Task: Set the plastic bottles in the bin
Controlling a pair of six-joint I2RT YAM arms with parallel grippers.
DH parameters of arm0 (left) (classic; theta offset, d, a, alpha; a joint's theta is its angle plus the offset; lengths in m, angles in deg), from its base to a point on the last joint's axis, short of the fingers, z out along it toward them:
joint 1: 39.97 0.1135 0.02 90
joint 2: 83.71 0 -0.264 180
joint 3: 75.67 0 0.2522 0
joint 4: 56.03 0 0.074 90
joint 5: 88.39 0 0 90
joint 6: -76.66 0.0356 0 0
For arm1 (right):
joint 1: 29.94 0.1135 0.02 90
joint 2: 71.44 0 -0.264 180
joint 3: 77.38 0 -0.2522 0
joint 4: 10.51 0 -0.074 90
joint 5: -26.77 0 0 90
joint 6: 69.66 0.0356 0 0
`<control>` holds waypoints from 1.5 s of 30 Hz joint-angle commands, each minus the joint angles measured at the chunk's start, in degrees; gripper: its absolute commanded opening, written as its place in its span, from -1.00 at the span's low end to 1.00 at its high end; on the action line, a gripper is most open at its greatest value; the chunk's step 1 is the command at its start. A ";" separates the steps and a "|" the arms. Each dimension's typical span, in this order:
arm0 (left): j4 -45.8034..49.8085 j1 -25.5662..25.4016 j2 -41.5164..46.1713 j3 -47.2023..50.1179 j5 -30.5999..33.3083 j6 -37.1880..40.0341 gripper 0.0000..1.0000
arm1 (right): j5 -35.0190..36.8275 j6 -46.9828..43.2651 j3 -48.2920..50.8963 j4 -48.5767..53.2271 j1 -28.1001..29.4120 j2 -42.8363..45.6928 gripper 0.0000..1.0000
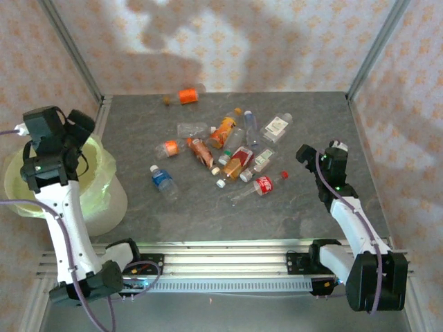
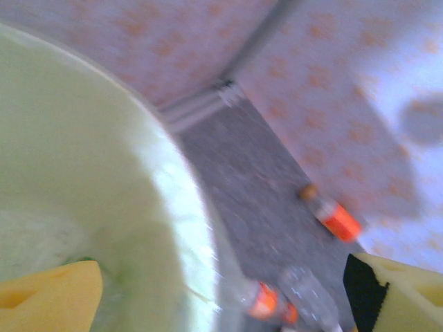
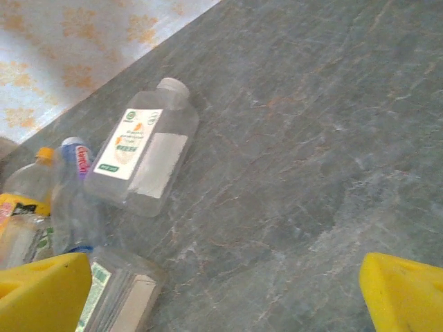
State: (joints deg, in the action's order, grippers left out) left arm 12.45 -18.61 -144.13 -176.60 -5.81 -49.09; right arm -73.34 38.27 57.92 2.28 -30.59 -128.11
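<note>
Several plastic bottles (image 1: 228,149) lie in a loose heap on the grey table. An orange-labelled one (image 1: 187,95) lies apart by the back wall. The bin (image 1: 107,200), lined with a pale yellow-green bag, stands at the table's left edge. My left gripper (image 1: 82,131) hangs over the bin's rim. In the left wrist view the left gripper (image 2: 228,304) is open with nothing between its yellow fingers (image 2: 48,297), and the bag (image 2: 83,173) lies below. My right gripper (image 3: 225,297) is open over bare table, right of a flat clear bottle (image 3: 142,155).
A blue-labelled bottle (image 1: 163,180) and a red-labelled one (image 1: 263,185) lie nearest the front. Patterned walls with metal posts close in the table (image 1: 311,117) on three sides. The arms' rail (image 1: 221,266) runs along the near edge.
</note>
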 commanded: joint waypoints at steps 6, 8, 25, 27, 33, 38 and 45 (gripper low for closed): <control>-0.25 -24.23 0.33 -2.24 8.16 -3.08 0.99 | -2.90 1.09 -0.52 -2.87 2.41 -0.87 0.98; 0.04 -30.35 -1.33 -1.60 11.87 -3.86 0.99 | -3.42 1.04 -1.48 -1.81 2.45 -1.43 0.98; -2.01 -45.51 -21.05 18.17 25.19 -17.30 1.00 | 0.14 2.60 5.12 -8.40 2.24 1.91 0.98; -3.28 -44.27 -23.06 19.97 23.74 -17.54 1.00 | 0.83 2.73 5.24 -7.22 2.23 2.42 0.98; -13.31 -41.54 -28.28 25.37 17.94 -15.10 1.00 | 1.13 0.63 3.09 -0.67 2.23 2.06 0.98; -20.25 -38.24 -33.24 26.71 10.20 -12.57 1.00 | 1.13 -0.17 3.19 0.67 2.27 3.13 0.98; -25.27 -38.40 -37.09 29.82 7.77 -11.52 0.94 | 0.46 0.02 3.36 0.20 2.23 2.79 0.99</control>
State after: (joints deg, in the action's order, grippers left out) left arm -8.90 -56.84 -180.83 -149.04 4.13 -61.81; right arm -72.68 39.13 62.60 1.97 -28.38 -125.81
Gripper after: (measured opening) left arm 0.977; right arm 0.992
